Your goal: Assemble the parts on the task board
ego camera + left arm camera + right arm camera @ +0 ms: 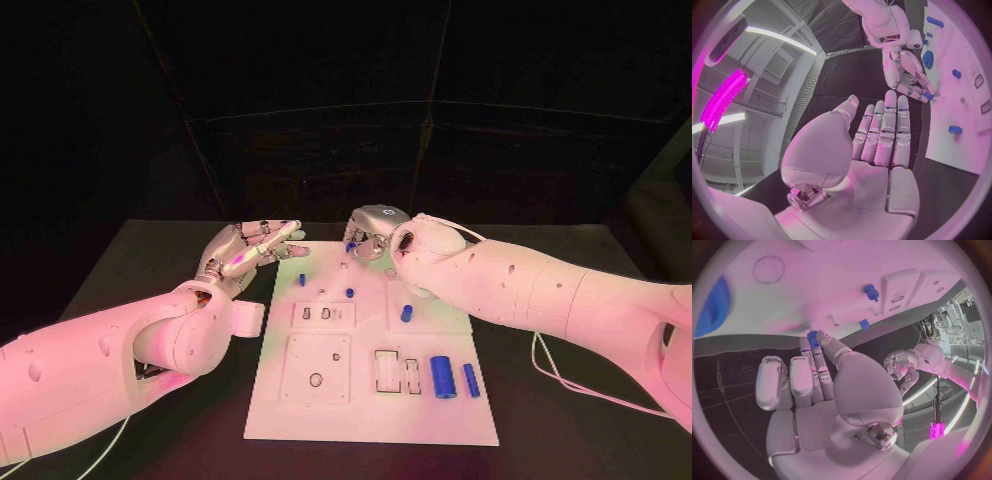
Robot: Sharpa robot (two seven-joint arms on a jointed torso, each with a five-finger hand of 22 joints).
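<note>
The right hand (826, 385) pinches what looks like a small blue part (812, 337) at the smooth white board's (361, 400) far edge; the left hand (253, 250) hovers open beside it.

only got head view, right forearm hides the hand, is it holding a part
Observer: Yes. The right wrist view shows the right hand pinching a small blue part at its fingertips.
Operator: left hand got anything
Observer: No. The left wrist view shows the left hand with a bare palm, its fingers straight and side by side.
Operator: anything under the right arm i cant see
Observer: A blue gear lies on the task board there.
</note>
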